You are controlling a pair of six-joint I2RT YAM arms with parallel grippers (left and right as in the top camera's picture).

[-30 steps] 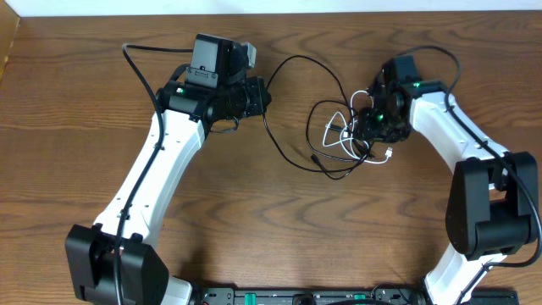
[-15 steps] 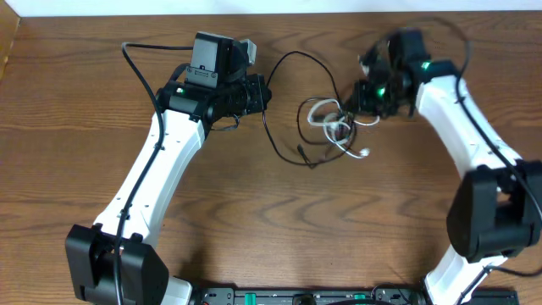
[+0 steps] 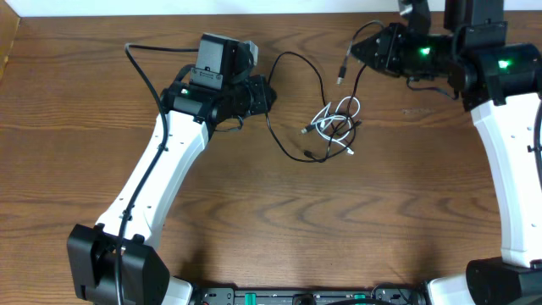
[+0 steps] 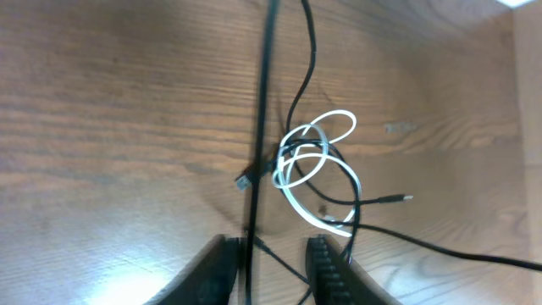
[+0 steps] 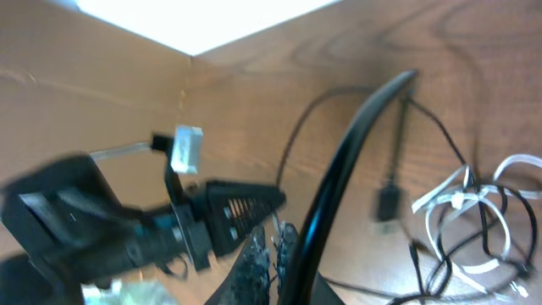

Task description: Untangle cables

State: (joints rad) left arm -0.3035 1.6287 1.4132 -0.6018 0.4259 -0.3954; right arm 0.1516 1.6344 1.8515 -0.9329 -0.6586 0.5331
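A small tangle of cables [image 3: 334,127] lies on the wooden table mid-back: a short white cable [image 3: 325,119] looped through black ones. It also shows in the left wrist view [image 4: 298,180] and the right wrist view [image 5: 453,203]. My left gripper [image 3: 269,95] is open; a black cable [image 4: 261,127] runs between its jaws [image 4: 275,263], against the left finger. My right gripper [image 3: 356,51] is raised at the back right and shut [image 5: 273,246] on a black cable [image 5: 339,178]. That cable's plug end [image 3: 343,72] dangles free [image 5: 388,202].
The table's far edge and a white wall [image 3: 296,7] run along the top. A cardboard edge [image 3: 7,42] stands at the far left. My black mounting rail [image 3: 296,296] lies at the front edge. My left arm [image 5: 127,229] shows in the right wrist view.
My right gripper has lifted up and back, away from the tangle, drawing a black cable with it. The tangle shifted left, then settled. The left arm has not moved.
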